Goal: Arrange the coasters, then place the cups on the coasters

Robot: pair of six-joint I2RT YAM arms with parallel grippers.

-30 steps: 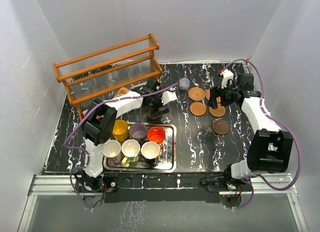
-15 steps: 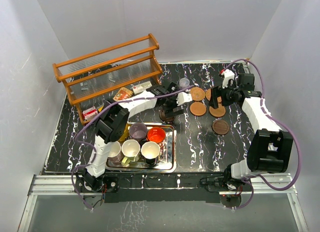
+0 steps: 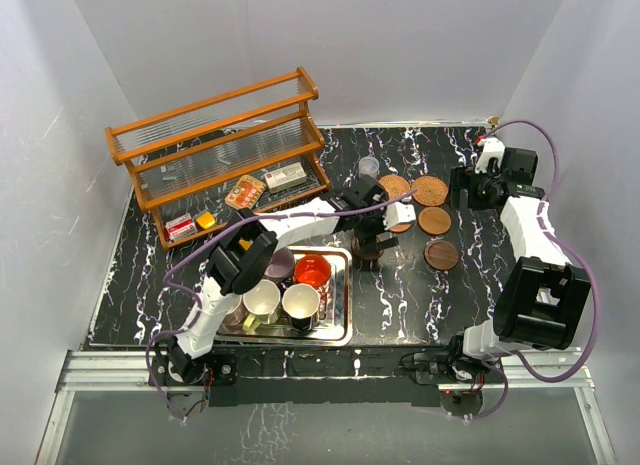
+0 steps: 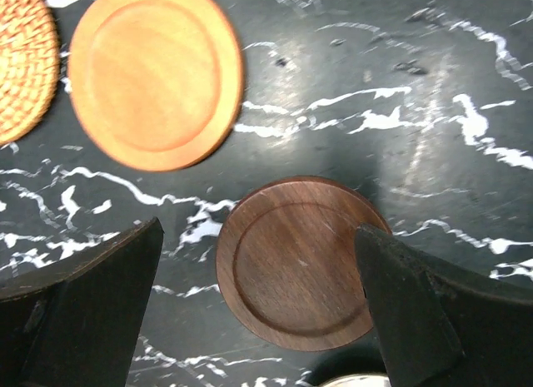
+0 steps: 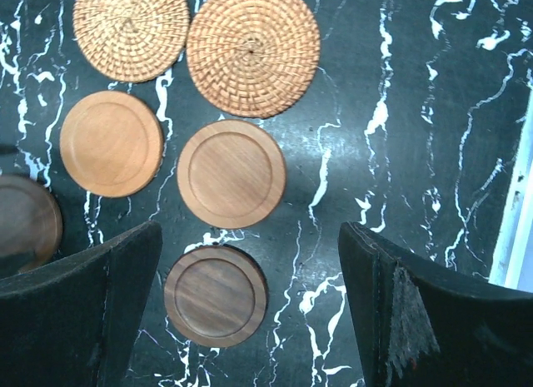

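Dark brown wood: one coaster [image 4: 296,262] lay flat on the marbled surface [image 4: 433,96], right between the fingers of your left pincer [image 4: 258,237], which stood wide and gripped nothing. Just beside it, not touching, sat a smooth orange coaster [image 4: 154,75]. Your right pincer [image 5: 250,233] also stood wide and empty, above the other coasters [image 5: 231,173] — two woven, two smooth orange, one dark — each lying flat. The cups [image 3: 300,303] sat together in the metal tray [image 3: 346,295] at the surface's near left.
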